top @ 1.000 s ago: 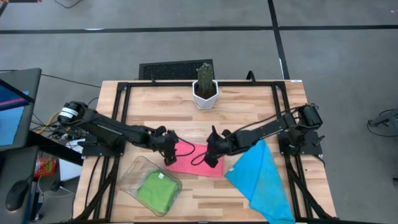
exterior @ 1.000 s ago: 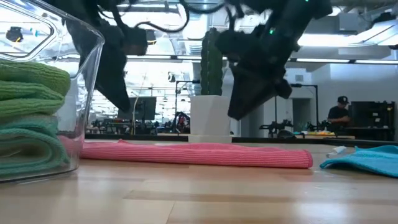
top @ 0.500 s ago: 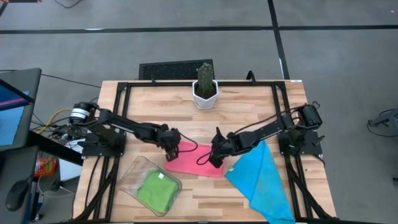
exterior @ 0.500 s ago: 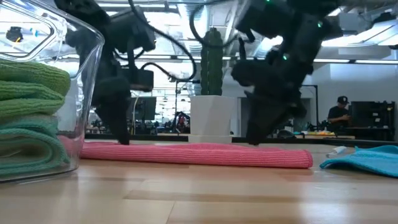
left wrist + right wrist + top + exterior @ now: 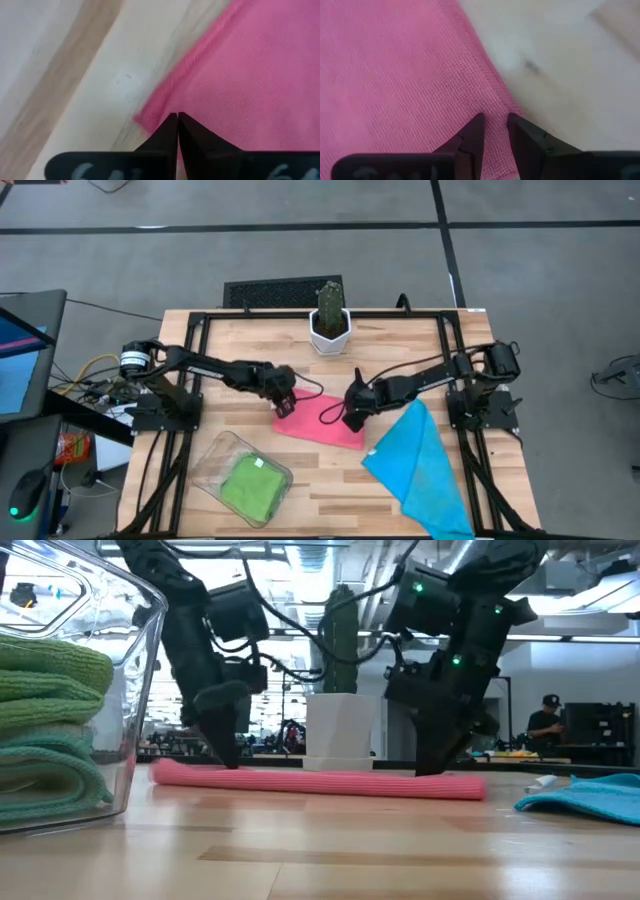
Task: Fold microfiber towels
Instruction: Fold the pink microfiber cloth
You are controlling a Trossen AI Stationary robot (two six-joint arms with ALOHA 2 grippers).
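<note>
Wooden tabletop carries three cloths: you have a pink towel lying folded near the middle, a blue towel spread loose toward the right front, and a green towel already folded inside the clear bin at the left front. A potted cactus stands at the back edge, well clear of the work. Since a second ago the left claw has dropped onto the pink towel's left end and snapped closed; its tips meet on the cloth's corner, so judge it as pinching that corner. The right claw has come down at the towel's opposite end with its fingers part open over the hem, not yet gripping the fabric. The towel has also shifted slightly rightward and toward the cactus, and looks narrower. You may take this as only the left end being secured for a further fold. Risk noted: a thin pinch on fuzzy cloth could slip on the lift.
</note>
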